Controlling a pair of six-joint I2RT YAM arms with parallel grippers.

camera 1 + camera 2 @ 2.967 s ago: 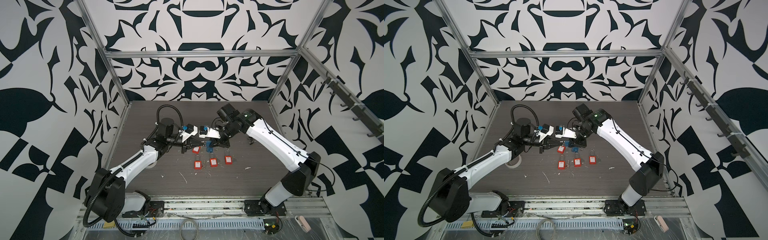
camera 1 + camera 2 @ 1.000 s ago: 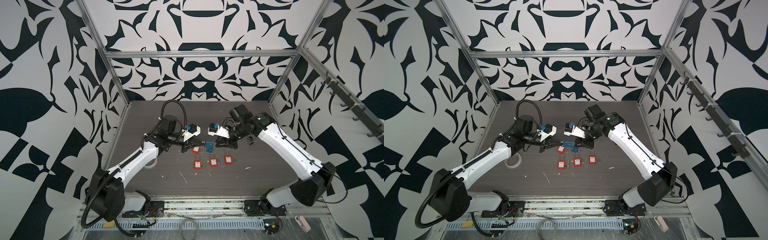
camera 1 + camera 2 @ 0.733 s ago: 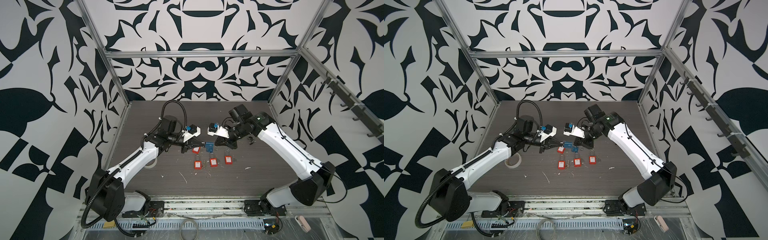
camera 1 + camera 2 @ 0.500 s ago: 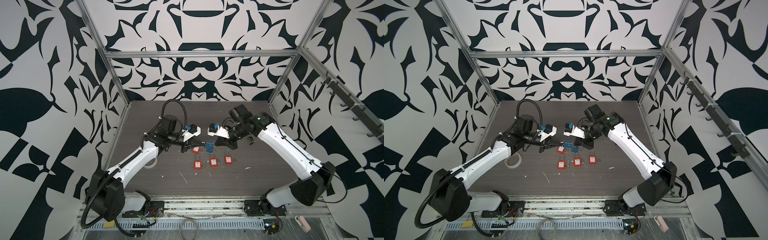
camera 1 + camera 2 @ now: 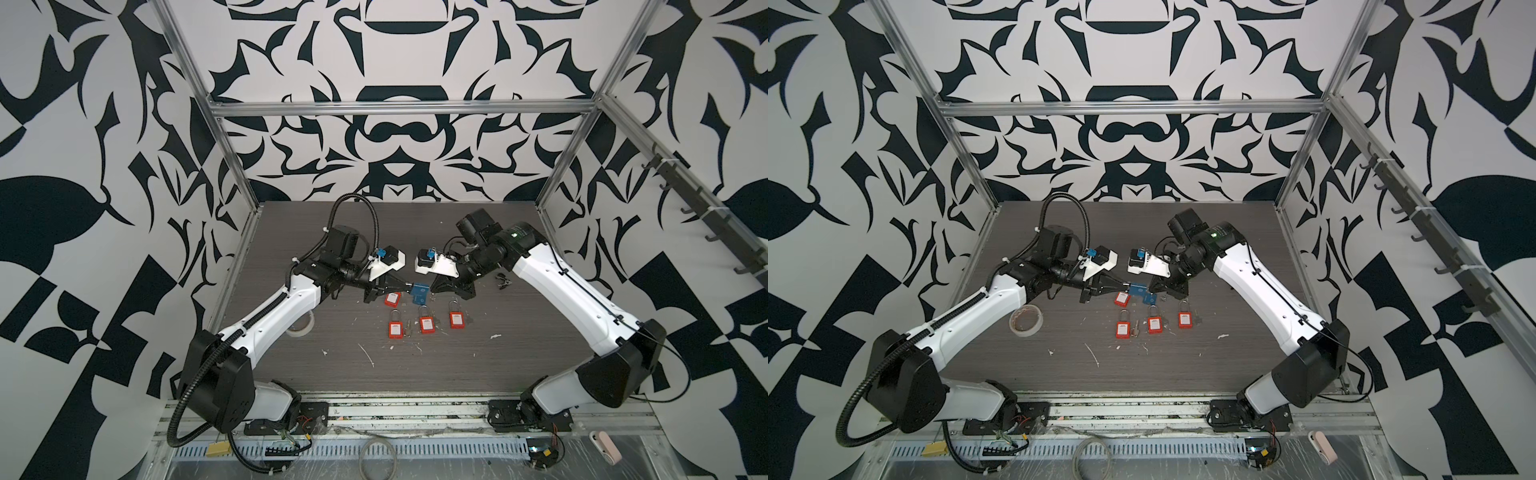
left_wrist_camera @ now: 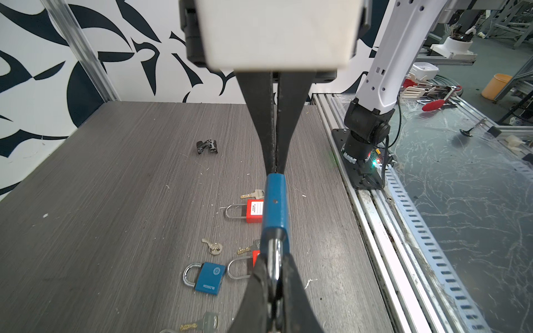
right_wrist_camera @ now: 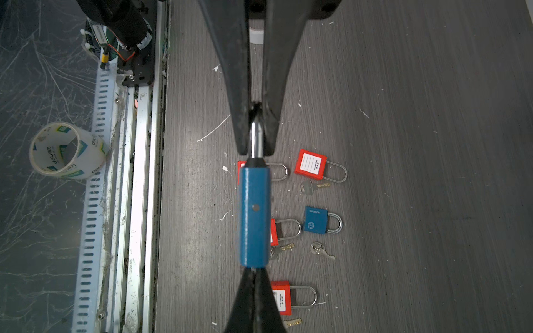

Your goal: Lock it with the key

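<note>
A blue padlock hangs in the air between my two grippers, seen edge-on in both wrist views and small in both top views. My left gripper is shut on its silver shackle. My right gripper is shut at the opposite, keyway end of the body. The key is almost wholly hidden between its fingertips; only a sliver of metal shows there. In a top view the left gripper and the right gripper meet above the middle of the table.
On the dark table lie several red padlocks, a second blue padlock and loose keys. A tape roll lies under the left arm. A small black clip lies further back.
My right gripper's fingers have closed at the padlock's keyway end. Both arms stay almost where they were, and the left grip on the shackle is unchanged.
</note>
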